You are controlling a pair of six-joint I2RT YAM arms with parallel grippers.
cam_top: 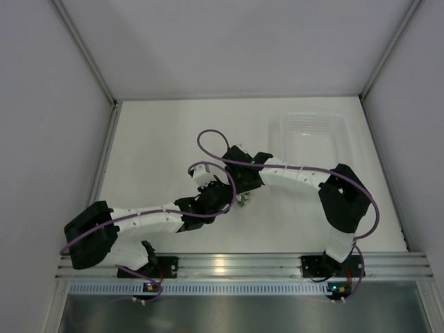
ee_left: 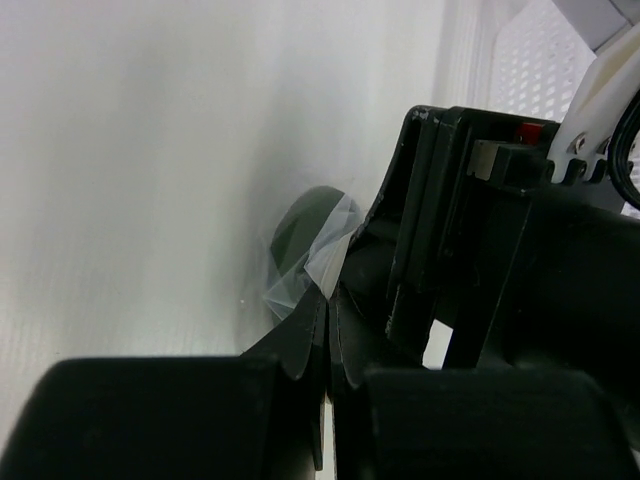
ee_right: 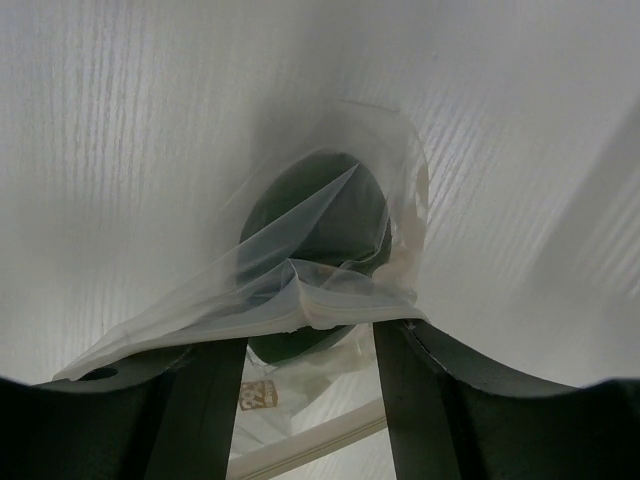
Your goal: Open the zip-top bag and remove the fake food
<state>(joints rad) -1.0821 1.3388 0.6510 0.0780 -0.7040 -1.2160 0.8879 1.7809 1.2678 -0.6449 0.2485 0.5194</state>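
The zip-top bag (ee_right: 330,300) is a small clear pouch on the white table, with the dark green fake food (ee_right: 320,215) inside it. In the top view the bag (cam_top: 245,200) lies where both grippers meet. My left gripper (ee_left: 331,297) is shut on a clear corner of the bag (ee_left: 322,262), and the fake food (ee_left: 303,222) shows just beyond it. My right gripper (ee_right: 310,335) has its jaws part-way apart, with the bag's thick rim lying across the fingertips (ee_right: 205,370). The right gripper's black body (ee_left: 480,250) sits close beside my left fingers.
A larger clear rigid tray (cam_top: 341,132) stands at the back right of the table. White walls close in the left, right and far sides. The metal rail (cam_top: 243,265) with both arm bases runs along the near edge.
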